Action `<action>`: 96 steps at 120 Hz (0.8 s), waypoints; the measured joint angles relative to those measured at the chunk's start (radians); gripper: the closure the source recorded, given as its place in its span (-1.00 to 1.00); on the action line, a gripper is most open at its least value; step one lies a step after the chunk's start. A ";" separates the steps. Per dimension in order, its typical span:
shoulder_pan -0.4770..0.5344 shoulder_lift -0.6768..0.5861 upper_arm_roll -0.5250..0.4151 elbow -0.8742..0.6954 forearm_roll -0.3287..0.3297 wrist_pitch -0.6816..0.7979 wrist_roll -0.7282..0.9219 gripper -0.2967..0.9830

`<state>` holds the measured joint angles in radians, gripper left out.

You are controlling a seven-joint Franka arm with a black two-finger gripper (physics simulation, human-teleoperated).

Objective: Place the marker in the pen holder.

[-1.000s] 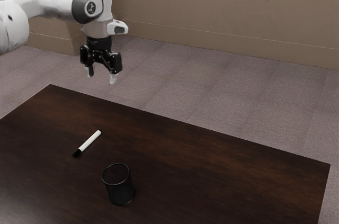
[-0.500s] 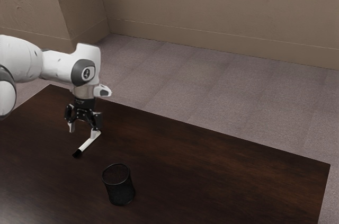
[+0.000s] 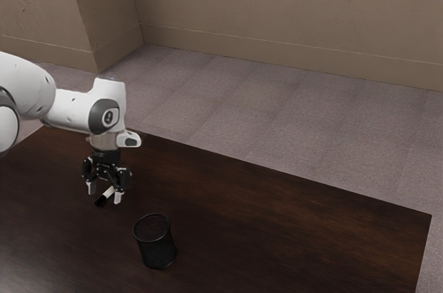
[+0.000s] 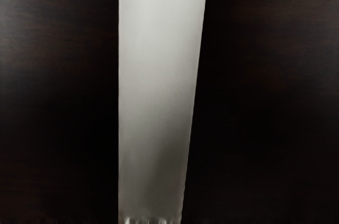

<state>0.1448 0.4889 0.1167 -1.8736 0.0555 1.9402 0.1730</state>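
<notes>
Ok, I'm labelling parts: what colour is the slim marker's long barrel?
The slim marker's long barrel is white, clearest in the wrist view.

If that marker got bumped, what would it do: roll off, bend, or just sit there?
The marker would probably roll sideways, since it is slender, looks rounded and lies flat on a smooth-looking table. Its straight barrel suggests it would stay stiff rather than bend.
</notes>
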 joint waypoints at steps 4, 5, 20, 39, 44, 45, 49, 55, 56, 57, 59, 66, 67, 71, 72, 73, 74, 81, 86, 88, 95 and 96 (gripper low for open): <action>0.000 -0.007 0.002 -0.013 0.000 0.001 0.004 -0.53; 0.000 -0.008 0.002 -0.016 -0.001 0.001 0.005 -0.53; -0.001 -0.020 0.004 -0.036 -0.001 0.006 0.017 -0.40; -0.003 -0.024 0.004 -0.034 0.000 0.020 0.031 -0.20; -0.005 -0.024 0.004 -0.032 0.001 0.026 0.034 -0.16; -0.005 -0.024 0.004 -0.032 0.001 0.027 0.034 -0.15; -0.005 -0.025 0.004 -0.031 0.002 0.031 0.037 -0.12; -0.005 -0.025 0.004 -0.030 0.003 0.037 0.040 -0.08; -0.004 -0.025 0.004 -0.029 0.003 0.038 0.041 -0.08; -0.004 -0.025 0.004 -0.029 0.003 0.039 0.041 -0.07; -0.003 -0.025 0.004 -0.029 0.003 0.041 0.042 -0.06; -0.003 -0.025 0.004 -0.029 0.003 0.046 0.046 0.01; -0.002 -0.025 0.004 -0.029 0.004 0.046 0.046 0.02; -0.002 -0.025 0.004 -0.030 0.004 0.048 0.048 0.08; -0.003 -0.025 0.004 -0.030 0.004 0.049 0.048 0.09; -0.003 -0.025 0.004 -0.030 0.004 0.049 0.049 0.11; -0.003 -0.025 0.004 -0.030 0.004 0.050 0.049 0.13; -0.003 -0.025 0.004 -0.030 0.005 0.052 0.052 0.24; -0.003 -0.025 0.004 -0.030 0.007 0.053 0.053 0.27; -0.002 -0.025 0.004 -0.030 0.008 0.054 0.054 0.28; 0.001 -0.024 0.003 -0.029 0.012 0.055 0.054 0.29; 0.002 -0.024 0.003 -0.029 0.013 0.055 0.054 0.28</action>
<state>0.1467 0.4645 0.1193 -1.9026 0.0687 1.9948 0.2269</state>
